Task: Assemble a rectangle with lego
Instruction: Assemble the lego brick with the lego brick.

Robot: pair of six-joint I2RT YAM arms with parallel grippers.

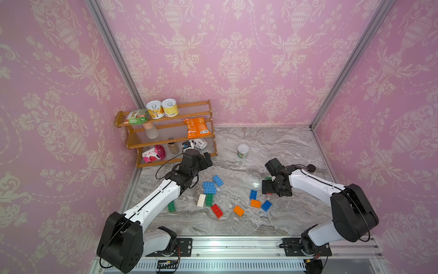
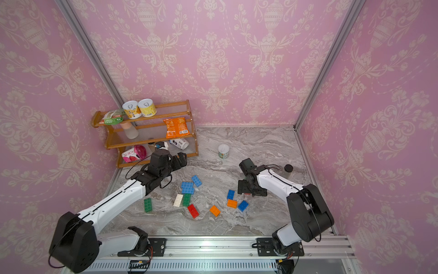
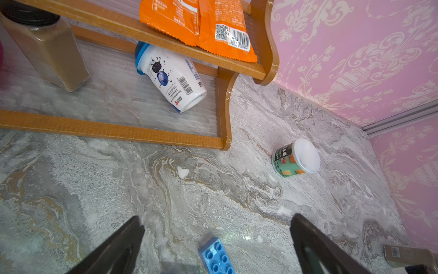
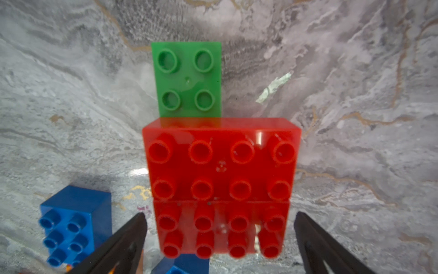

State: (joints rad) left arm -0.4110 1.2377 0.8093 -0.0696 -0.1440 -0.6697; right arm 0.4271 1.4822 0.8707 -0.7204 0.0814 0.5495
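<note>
Right end effector [image 4: 219, 215] open over red bricks [image 4: 220, 166]; left end effector [image 3: 216, 218] open, empty. Risk: finger clips bricks, skews them off green brick [image 4: 187, 78].

Pink walls [image 1: 237, 59] carry a cream urn-and-garland damask; the grey marble tabletop [image 1: 272, 220] is veined white and ochre. Just ahead of the black jaws of the right gripper [image 4: 220, 217] we show a glossy red brick [image 4: 221, 163]. Beyond it we mark a green brick [image 4: 187, 79], and outside one jaw a dark blue brick [image 4: 71, 225]. Between the black jaws of the left gripper [image 3: 216, 219] we see a light blue brick [image 3: 215, 257]. Ahead of them we mark an orange packet [image 3: 196, 23], a white bottle [image 3: 173, 78] printed with a blueberry cartoon, and a green tin [image 3: 285, 161] with orange squares and a white lid.
</note>
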